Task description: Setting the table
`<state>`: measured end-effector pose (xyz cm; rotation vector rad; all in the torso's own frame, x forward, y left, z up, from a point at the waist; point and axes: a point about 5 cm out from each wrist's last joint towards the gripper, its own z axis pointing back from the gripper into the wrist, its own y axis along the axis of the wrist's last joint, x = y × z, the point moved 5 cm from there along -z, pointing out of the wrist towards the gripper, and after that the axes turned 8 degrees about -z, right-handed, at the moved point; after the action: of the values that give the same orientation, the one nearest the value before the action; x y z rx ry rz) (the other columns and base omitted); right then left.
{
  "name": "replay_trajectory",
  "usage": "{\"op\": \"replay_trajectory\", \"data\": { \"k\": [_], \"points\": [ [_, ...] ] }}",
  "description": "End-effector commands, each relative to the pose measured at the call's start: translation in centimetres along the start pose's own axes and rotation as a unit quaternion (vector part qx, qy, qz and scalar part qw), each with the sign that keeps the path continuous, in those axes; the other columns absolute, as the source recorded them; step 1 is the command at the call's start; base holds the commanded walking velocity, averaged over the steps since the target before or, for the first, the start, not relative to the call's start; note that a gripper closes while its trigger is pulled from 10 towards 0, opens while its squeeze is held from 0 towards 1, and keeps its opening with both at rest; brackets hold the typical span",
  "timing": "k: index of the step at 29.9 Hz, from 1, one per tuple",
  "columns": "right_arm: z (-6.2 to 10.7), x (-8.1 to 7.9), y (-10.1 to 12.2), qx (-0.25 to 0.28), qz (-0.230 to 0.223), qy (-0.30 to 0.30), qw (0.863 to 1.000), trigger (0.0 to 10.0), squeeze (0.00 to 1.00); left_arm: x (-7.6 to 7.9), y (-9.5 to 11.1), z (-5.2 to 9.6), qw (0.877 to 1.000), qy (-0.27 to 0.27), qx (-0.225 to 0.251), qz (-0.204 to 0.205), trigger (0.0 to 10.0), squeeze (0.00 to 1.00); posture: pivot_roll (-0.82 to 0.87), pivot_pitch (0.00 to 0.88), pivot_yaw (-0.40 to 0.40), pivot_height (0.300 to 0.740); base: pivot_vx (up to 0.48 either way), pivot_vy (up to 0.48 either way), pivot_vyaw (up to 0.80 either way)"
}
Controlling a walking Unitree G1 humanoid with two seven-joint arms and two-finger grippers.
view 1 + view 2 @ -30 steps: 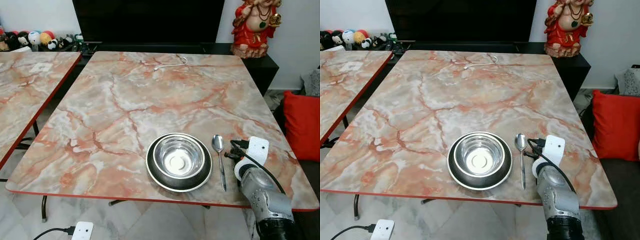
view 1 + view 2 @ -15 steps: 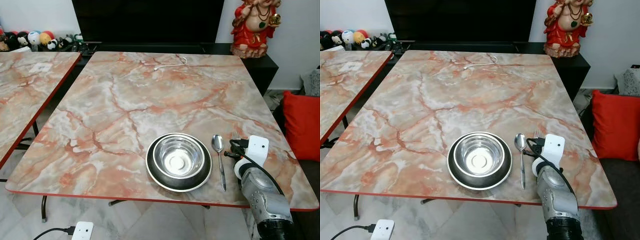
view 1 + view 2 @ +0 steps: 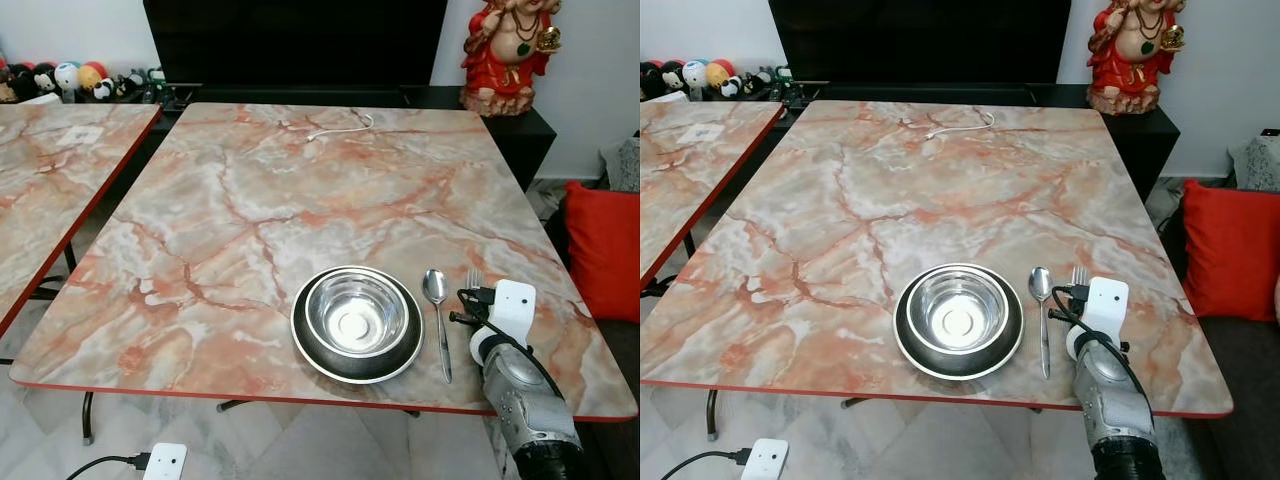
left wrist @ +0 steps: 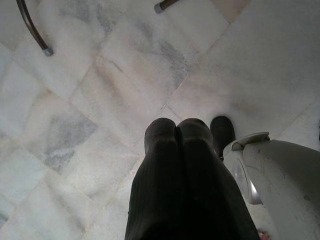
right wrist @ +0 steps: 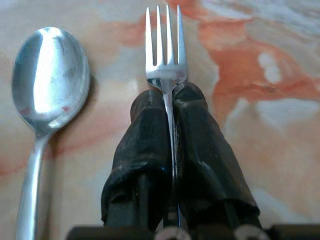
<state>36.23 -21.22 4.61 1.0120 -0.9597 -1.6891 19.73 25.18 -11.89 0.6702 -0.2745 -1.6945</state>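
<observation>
1. We see the slim silver metal fork pinched by its neck between the two black fingers of the right tool, tines pointing away over the counter, just right of the shiny steel spoon.
2. The spoon lies beside the round steel bowl, which is nested in a dark-rimmed round plate.
3. We judge that a tilted release could let the fork roll or knock the spoon, and that the nearby right edge is a drop risk.
4. The left tool hangs pressed together over the pale floor tiles.
5. We find no readable writing or brand.
</observation>
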Motion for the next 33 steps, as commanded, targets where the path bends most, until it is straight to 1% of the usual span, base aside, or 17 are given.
{"op": "replay_trajectory", "data": {
  "k": [1, 8, 17, 33],
  "points": [
    [-0.27, -0.25, 0.54, 0.013, 0.000, 0.003, 1.000, 10.0, 0.00, -0.04, -0.42, 0.05, 1.000, 0.002, -0.008, -0.001, 10.0, 0.00, 0.00, 0.043, 0.004, 0.740, 0.000, 0.000, 0.00],
    [-0.49, -1.04, 0.69, 0.024, -0.006, 0.016, 1.000, 10.0, 0.00, -0.08, -0.44, 0.05, 1.000, 0.004, -0.008, 0.001, 10.0, 0.00, 0.01, 0.044, 0.005, 0.740, 0.000, 0.000, 0.00],
    [-0.61, -0.76, 0.17, 0.022, 0.001, 0.010, 1.000, 10.0, 0.00, -0.05, -0.46, 0.06, 1.000, 0.003, -0.009, 0.002, 10.0, 0.00, 0.01, 0.049, 0.005, 0.740, 0.000, 0.000, 0.00],
    [-0.72, -1.13, -0.15, 0.019, 0.000, 0.016, 1.000, 10.0, 0.00, -0.09, -0.48, 0.06, 1.000, 0.004, -0.009, 0.002, 10.0, 0.00, 0.01, 0.046, 0.004, 0.740, 0.000, 0.000, 0.00]
  ]
}}
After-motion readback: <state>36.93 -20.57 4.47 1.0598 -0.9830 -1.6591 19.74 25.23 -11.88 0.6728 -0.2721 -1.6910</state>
